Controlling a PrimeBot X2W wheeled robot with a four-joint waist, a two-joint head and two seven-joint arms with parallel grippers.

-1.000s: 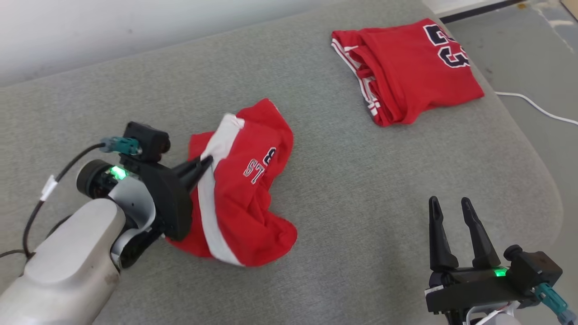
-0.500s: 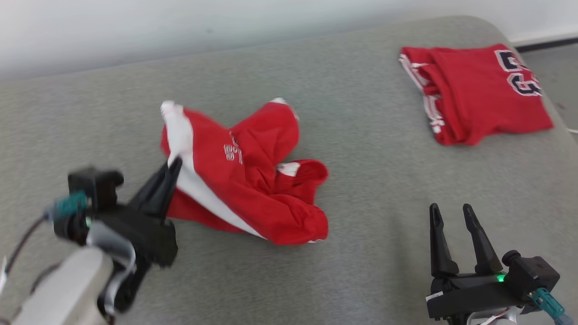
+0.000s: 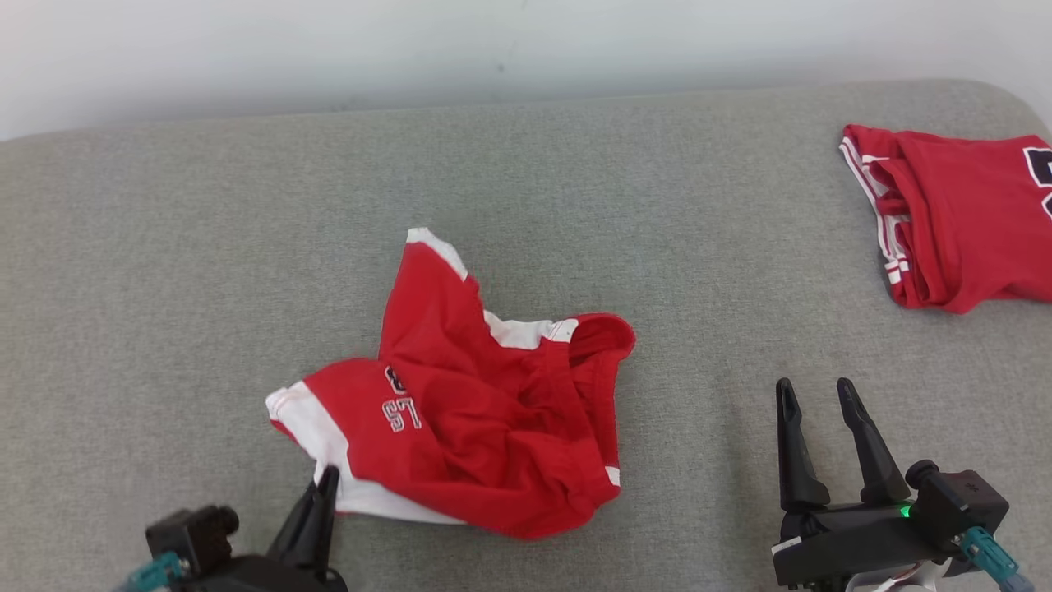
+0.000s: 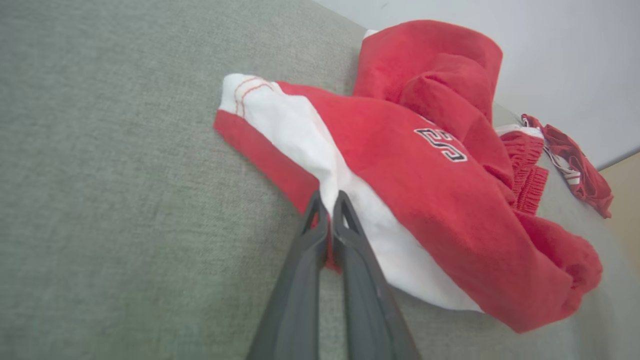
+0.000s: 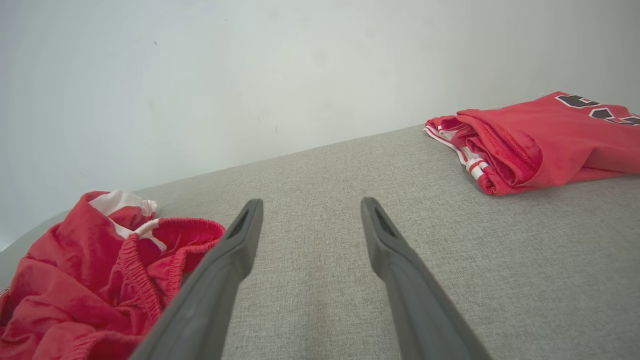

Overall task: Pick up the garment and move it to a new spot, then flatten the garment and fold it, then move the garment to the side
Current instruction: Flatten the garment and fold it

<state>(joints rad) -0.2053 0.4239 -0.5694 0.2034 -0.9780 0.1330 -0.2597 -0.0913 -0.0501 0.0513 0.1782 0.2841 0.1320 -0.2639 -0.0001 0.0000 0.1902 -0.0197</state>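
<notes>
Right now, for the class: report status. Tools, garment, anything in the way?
Left tool shut on red shorts' white band. Right tool open, empty. Shorts crumpled, unflattened. Folded red jersey far right, clear of them.

Seeing just the pinched-together fingertips of the left pincer (image 3: 327, 478) and a corner of its mount, cropped below by the head view's bottom edge. Same story behind the right pincer (image 3: 814, 386): chopped off at the wrist. Over at the right edge, slicing through the folded jersey (image 3: 945, 230), with only a sliver of dark numeral, unreadable. On the garment (image 3: 493, 427), making out "ST" upside down plus part of a digit, tucked under a fold beyond that. From the left wrist, covering a patch of hem behind the fingers, and catching the folded jersey far off, too small for detail. From the right wrist, clipping the garment at left and bottom, the folded jersey at right.
</notes>
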